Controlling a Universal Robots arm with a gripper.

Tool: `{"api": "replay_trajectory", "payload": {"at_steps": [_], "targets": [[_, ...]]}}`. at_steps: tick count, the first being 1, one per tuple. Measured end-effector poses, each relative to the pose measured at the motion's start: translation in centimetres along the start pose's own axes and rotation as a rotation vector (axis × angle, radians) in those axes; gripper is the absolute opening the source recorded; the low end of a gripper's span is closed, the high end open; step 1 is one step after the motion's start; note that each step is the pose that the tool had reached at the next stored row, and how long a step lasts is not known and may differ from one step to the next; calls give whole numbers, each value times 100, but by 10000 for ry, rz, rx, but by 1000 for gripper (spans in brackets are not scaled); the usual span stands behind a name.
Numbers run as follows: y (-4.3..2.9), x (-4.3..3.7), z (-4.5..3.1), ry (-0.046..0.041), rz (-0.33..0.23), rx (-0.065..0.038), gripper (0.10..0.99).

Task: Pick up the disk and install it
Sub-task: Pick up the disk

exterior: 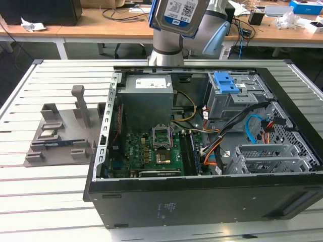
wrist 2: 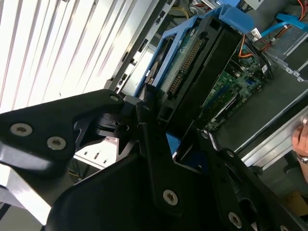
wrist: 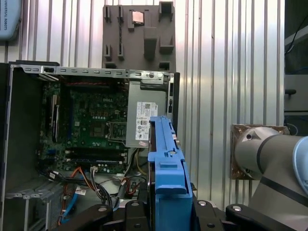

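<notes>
The disk (exterior: 175, 15), silver with a white-and-blue label and a blue carrier bracket, hangs high above the back wall of the open computer case (exterior: 151, 201). In both wrist views my gripper (wrist 2: 161, 118) (wrist: 168, 211) is shut on the disk (wrist 2: 197, 72), which stands edge-on (wrist: 166, 159) between the black fingers (wrist 2: 144, 144). The case's drive cage with its blue latch (exterior: 225, 82) lies below, toward the exterior view's right.
Inside the case are the grey power-supply box (exterior: 148, 93), the green motherboard (exterior: 151, 151), orange and blue cables (exterior: 252, 128) and empty metal bays (exterior: 267, 159). A grey parts fixture (exterior: 58, 133) sits on the slatted table (exterior: 45, 201). A hand with a watch (wrist 2: 301, 142) is nearby.
</notes>
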State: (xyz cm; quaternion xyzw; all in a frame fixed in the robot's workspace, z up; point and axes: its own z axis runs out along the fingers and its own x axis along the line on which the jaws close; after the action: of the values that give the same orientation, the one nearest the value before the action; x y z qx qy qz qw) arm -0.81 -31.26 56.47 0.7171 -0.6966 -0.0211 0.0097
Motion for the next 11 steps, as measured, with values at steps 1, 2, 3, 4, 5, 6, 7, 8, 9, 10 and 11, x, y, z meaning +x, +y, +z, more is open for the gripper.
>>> {"api": "replay_trajectory", "payload": {"at_steps": [1,2,3,4,5,6,7,8,9,10,11], "targets": [[1,17,0,1,0,0,365],[1,29,0,2,0,0,365],[1,46,-1,4,0,0,365],[2,72,0,4,0,0,365],[2,86,0,5,0,0,365],[3,99,0,6,0,0,365],[3,117,-1,7,-1,-1,365],[4,135,-1,8,0,-1,365],[4,146,-1,8,-1,0,365],[4,157,0,8,0,0,365],[5,180,0,10,-1,0,365]]}}
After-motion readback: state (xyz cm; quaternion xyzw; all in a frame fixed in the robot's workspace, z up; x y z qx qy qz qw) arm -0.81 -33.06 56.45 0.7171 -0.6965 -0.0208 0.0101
